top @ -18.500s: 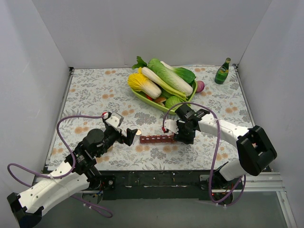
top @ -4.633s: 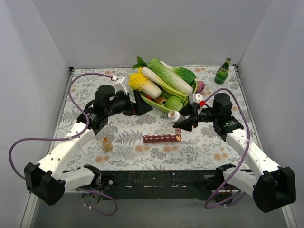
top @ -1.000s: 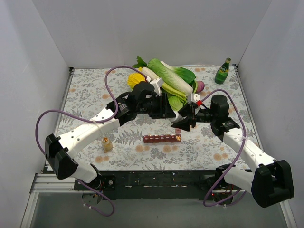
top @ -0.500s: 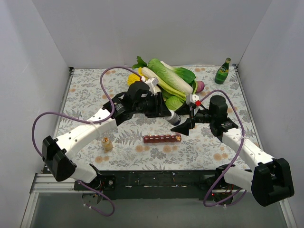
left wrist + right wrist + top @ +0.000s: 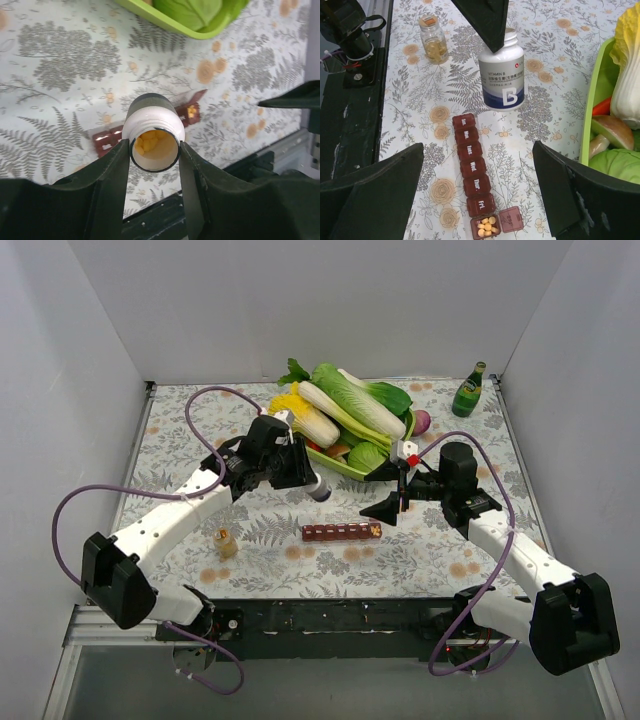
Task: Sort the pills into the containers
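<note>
Floral tabletop [image 5: 190, 440]: my right hand [image 5: 477, 165] hangs spread and empty by the right end of the long dark red plastic pill organiser [image 5: 340, 531], which lies left-to-right. My left hand [image 5: 154, 150] pinches the open white vitamin bottle [image 5: 502, 82] behind its left end. Tiny orange-yellow pills [image 5: 486, 226] sit in the right-end compartment.
</note>
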